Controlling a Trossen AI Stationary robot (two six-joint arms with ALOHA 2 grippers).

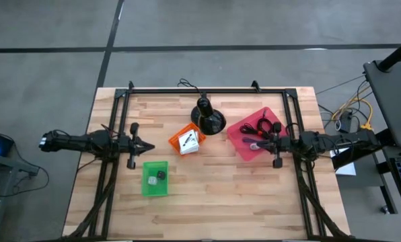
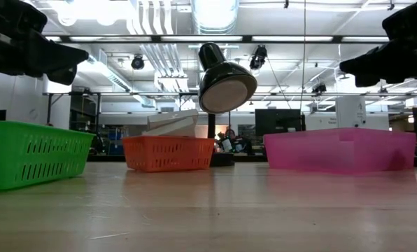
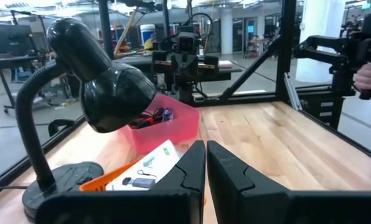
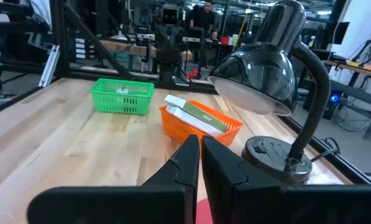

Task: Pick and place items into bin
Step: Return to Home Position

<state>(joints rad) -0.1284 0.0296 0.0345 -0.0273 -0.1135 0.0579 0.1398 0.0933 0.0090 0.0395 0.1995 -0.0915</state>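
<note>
Anchor is the black lamp [image 1: 207,118], standing toward the back middle of the wooden table [image 1: 207,208].

- The orange bin [image 1: 175,141] is just beside the lamp base, on its left-front side. The white boxes [image 1: 189,141] lie stacked in it. In the low view we see the top one poking above the rim.
- The pink bin [image 1: 239,129] is just beside the lamp on its right. We see black cables [image 1: 262,126] and a bit of purple cord [image 3: 165,114] inside.
- The green bin [image 1: 153,189] is farther from the lamp, left and to the front, past the orange bin. A small dark cube [image 1: 159,175] sits in it.
- The left gripper [image 1: 151,145] hangs in the air left of the lamp, just beyond the orange bin. Its wrist view shows the fingers pressed together with nothing between them.
- The right gripper [image 1: 258,142] hangs right of the lamp, over the pink bin. Its fingers are likewise closed and empty.

In the low view both arms sit high above the tabletop.
</note>
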